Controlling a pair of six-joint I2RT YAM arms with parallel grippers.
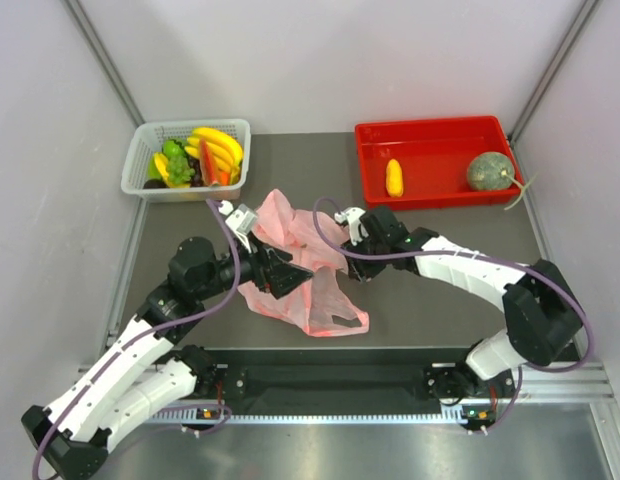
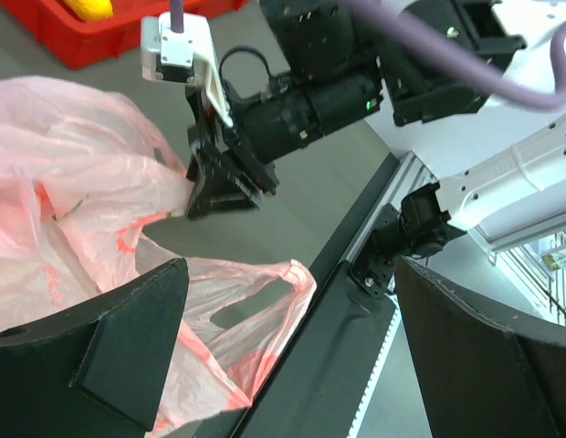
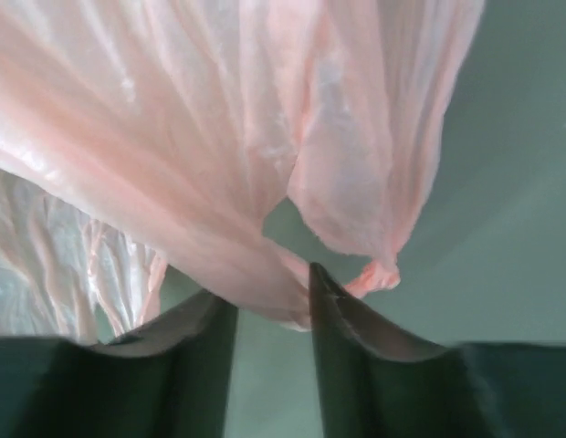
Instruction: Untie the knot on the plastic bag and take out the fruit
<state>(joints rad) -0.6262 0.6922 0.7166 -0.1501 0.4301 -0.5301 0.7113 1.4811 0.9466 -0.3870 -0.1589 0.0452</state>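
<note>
The pink plastic bag point(image 1: 320, 300) lies crumpled and flat at mid-table. No knot shows; one loop handle point(image 1: 340, 322) lies open toward the near edge, also in the left wrist view point(image 2: 297, 274). My left gripper point(image 1: 288, 272) hovers over the bag's left part, jaws wide open and empty point(image 2: 290, 274). My right gripper point(image 1: 348, 262) is at the bag's right edge, jaws narrow, with a fold of film point(image 3: 274, 306) bunched between them and pulled taut point(image 2: 169, 178). A green melon point(image 1: 488, 171) and a yellow oblong fruit point(image 1: 394, 178) lie in the red tray point(image 1: 430, 130).
A white basket point(image 1: 140, 150) at back left holds large bananas, grapes and red-orange slices. Grey walls enclose the table on three sides. A black rail point(image 2: 329, 319) runs along the near edge by the bag's handle.
</note>
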